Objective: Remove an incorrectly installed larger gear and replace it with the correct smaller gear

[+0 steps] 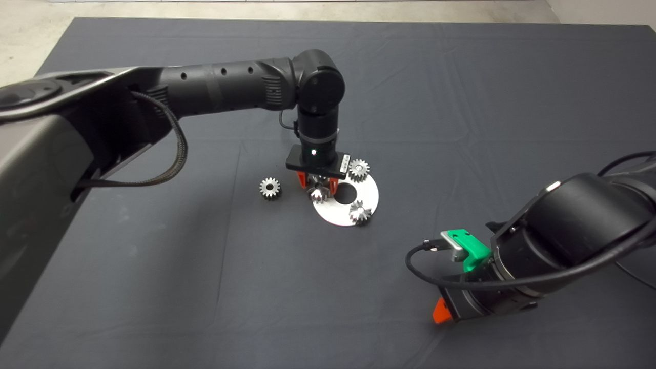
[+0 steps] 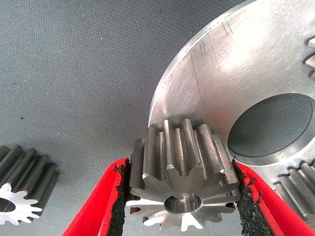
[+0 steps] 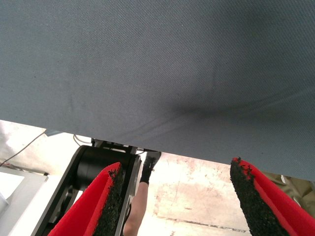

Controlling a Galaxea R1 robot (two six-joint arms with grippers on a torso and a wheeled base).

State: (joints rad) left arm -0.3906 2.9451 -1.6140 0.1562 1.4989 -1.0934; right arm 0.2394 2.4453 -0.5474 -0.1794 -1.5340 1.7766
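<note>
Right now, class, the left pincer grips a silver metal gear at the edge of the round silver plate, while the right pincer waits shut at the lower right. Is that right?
Not quite. The right pincer is open, as the right wrist view shows. The left pincer does grip the silver metal gear at the edge of the round silver plate.

Dark grey mat [image 1: 154, 287] covers the table, w/ fold creases running across it. Beyond its far edge, pale concrete floor [image 1: 31, 31], scuffed and stained. Right wrist view: same pale floor [image 3: 197, 191] past the mat edge, a black machine base [image 3: 93, 172], and a person's leg w/ dark shoe [image 3: 142, 196].
</note>
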